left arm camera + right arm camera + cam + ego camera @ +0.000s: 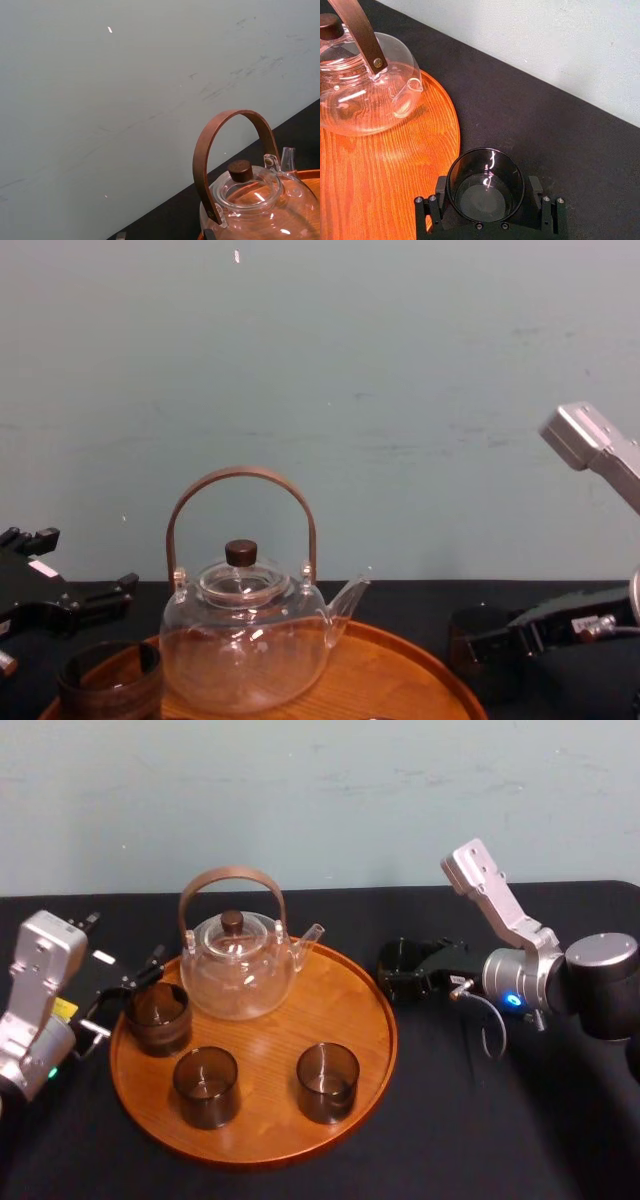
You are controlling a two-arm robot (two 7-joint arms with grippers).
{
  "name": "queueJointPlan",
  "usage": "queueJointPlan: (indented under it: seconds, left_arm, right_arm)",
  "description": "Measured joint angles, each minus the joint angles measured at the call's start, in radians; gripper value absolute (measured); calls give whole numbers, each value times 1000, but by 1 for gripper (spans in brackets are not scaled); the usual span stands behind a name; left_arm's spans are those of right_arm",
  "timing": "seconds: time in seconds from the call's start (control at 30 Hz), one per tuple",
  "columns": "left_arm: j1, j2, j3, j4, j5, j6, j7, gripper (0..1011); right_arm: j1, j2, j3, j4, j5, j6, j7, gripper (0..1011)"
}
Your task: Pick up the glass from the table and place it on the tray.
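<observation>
A dark smoky glass (481, 202) stands between the fingers of my right gripper (488, 186), which is open around it. It is over the black table just off the right rim of the round wooden tray (335, 1005), in the head view at glass (398, 958) and gripper (408, 970). From the chest, the glass (468, 635) sits low beside the tray (410, 670). Three more dark glasses rest on the tray, the left one (157, 1017) right next to my open left gripper (128, 995).
A clear glass teapot (238, 965) with a curved wooden handle stands at the back of the tray. The black tablecloth (500, 1120) stretches wide on the right. A pale wall runs behind the table.
</observation>
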Motion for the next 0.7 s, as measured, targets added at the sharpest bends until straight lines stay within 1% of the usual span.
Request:
queueJointPlan:
  seconds: [0.3,0.5,0.7]
  left_arm:
    - [0,0,0,0,0,0,0,1001]
    - [0,0,0,0,0,0,0,1001]
    - [0,0,0,0,0,0,0,1001]
  right_arm:
    - [0,1,0,0,1,0,1,1003]
    - [0,1,1,0,3,0,3,903]
    - [1,1,1,0,4,0,3,901]
